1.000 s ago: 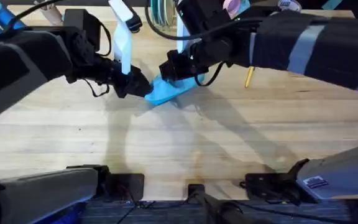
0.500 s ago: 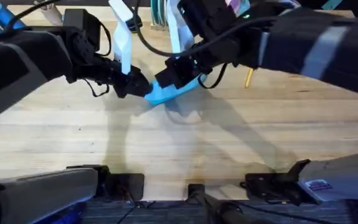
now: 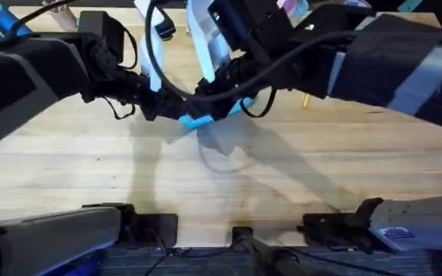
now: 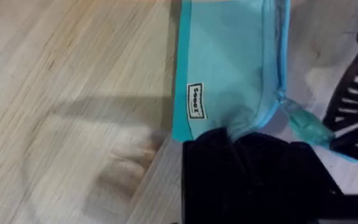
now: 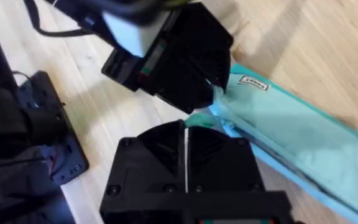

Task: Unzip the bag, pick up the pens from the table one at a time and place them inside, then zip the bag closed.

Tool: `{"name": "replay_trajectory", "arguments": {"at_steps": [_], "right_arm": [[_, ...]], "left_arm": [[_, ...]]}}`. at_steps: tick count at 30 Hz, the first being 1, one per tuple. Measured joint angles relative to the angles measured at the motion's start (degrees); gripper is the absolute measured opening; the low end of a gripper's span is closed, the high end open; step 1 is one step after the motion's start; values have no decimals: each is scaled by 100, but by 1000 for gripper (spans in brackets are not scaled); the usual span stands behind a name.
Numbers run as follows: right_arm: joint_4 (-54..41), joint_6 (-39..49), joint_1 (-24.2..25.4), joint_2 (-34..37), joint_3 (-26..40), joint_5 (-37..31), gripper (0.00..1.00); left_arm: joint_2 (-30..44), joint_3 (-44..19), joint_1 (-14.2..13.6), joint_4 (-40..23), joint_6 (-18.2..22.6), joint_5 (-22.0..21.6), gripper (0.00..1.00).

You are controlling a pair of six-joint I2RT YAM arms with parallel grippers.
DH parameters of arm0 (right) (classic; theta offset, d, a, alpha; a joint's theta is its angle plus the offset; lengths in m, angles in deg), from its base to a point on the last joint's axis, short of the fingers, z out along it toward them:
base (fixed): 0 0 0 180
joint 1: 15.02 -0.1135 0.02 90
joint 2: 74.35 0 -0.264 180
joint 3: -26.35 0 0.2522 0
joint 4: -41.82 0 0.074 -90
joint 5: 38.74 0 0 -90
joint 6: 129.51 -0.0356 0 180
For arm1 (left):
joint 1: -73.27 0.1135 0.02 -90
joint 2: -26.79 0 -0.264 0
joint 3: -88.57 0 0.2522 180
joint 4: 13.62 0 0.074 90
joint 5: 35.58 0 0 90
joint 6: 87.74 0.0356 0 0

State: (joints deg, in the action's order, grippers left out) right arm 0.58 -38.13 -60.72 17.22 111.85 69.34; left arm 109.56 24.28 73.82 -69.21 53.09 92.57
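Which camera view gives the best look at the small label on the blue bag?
The left wrist view: the label faces the camera on the bag, near the end held by the left gripper. The right wrist view shows it small and tilted. In the overhead view, the arms hide most of the bag.

Lt blue bag (image 4: 229,62), yellow pen (image 3: 306,99).
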Motion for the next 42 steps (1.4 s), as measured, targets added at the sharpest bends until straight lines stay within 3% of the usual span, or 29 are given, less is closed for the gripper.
{"name": "replay_trajectory", "arguments": {"at_steps": [7,8,9,12,13,23,26,27,28,37,42], "right_arm": [[212,168,-84,2,-2,23,35],[247,173,-117,-6,-2,92,89],[100,328,-176,-76,-2,236,501],[-261,580,-114,-303,-2,174,925],[-381,679,-68,-421,-2,101,977],[-925,1338,684,-1417,-2,-504,996],[-894,1389,869,-1419,-2,-570,996],[-895,1411,978,-1421,-2,-616,996],[-903,1410,1000,-1419,-2,-633,996],[-809,1754,1015,-1419,-2,-647,995],[-1237,1955,1015,-1388,171,-647,992]], "left_arm": [[0,0,7,72,-2,-24,42],[0,0,7,93,1,-24,42],[0,0,7,92,2,-24,42],[0,0,7,94,0,-24,42],[0,0,7,93,1,-24,42],[0,0,7,94,9,-22,68],[0,0,1,106,5,69,479],[0,0,-4,114,-5,149,936],[0,0,-4,109,-15,161,978],[0,0,-4,61,-17,212,993],[0,-210,-4,-522,-17,238,993]]}}
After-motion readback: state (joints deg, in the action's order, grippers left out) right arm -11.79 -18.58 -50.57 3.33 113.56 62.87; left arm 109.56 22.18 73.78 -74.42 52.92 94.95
